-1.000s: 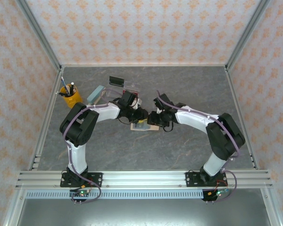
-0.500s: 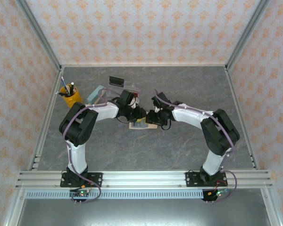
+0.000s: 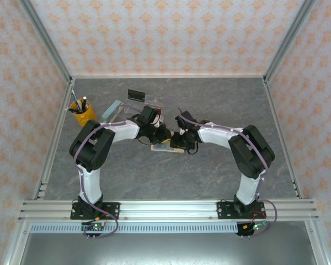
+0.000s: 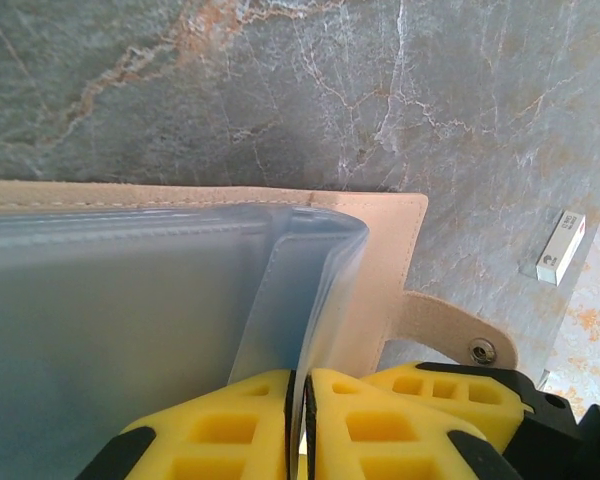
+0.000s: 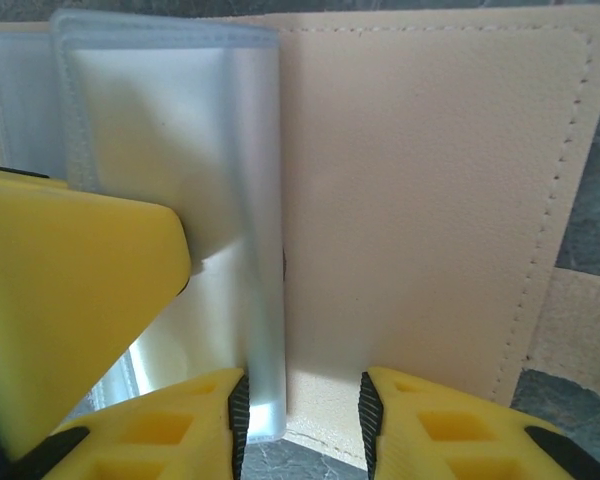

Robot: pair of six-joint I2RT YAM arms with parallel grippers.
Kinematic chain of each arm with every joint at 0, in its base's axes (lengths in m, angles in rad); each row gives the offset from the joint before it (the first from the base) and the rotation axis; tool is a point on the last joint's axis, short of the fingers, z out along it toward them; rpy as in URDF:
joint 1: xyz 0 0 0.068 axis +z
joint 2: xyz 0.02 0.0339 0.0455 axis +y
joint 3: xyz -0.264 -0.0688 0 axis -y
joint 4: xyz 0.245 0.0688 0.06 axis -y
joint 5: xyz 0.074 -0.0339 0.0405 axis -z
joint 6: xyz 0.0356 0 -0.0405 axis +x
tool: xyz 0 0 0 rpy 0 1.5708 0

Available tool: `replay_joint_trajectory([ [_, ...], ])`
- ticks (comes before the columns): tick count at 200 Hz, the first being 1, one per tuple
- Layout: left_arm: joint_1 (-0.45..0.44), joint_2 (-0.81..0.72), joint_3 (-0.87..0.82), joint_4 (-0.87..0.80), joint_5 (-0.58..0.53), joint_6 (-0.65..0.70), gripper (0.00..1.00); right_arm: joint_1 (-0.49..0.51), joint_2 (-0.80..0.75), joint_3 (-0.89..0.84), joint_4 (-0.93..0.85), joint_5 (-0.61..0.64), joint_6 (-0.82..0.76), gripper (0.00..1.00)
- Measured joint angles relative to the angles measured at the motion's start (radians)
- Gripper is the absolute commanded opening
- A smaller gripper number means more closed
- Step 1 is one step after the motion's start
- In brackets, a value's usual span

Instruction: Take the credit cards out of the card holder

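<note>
At the frame's bottom edge, my left gripper (image 4: 300,388) pinches a clear sleeve (image 4: 280,285) of the open card holder (image 4: 388,262). My right gripper (image 5: 298,415) is spread, straddling the sleeve's edge.

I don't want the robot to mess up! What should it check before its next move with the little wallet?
1. Wallet lying open on the table: ok.
2. Left gripper holding a plastic sleeve: ok, its fingers are closed on it.
3. Right gripper ready to grab: ok, its jaws are apart, either side of the sleeve's edge.
4. Closing tab out of the way: ok, it sticks out sideways.
5. A card showing to grab: cannot tell, the sleeves are frosted.
</note>
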Motion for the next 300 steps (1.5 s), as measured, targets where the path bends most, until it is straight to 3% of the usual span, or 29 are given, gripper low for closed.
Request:
replay_joint_trajectory([
  [81, 0.041, -0.143, -0.001, -0.114, -0.072, 0.049, 0.35, 0.0, 0.002, 0.0, -0.003, 0.016, -0.003, 0.33],
  [139, 0.046, -0.126, -0.029, -0.107, -0.068, 0.047, 0.44, 0.0, 0.002, 0.0, -0.006, 0.024, -0.003, 0.3],
  [246, 0.046, -0.051, -0.032, -0.032, 0.006, 0.021, 0.44, -0.005, -0.017, -0.039, 0.042, 0.021, 0.016, 0.26],
  [300, 0.03, -0.014, -0.03, 0.034, 0.066, 0.001, 0.38, -0.02, -0.08, -0.109, 0.089, 0.032, 0.037, 0.28],
])
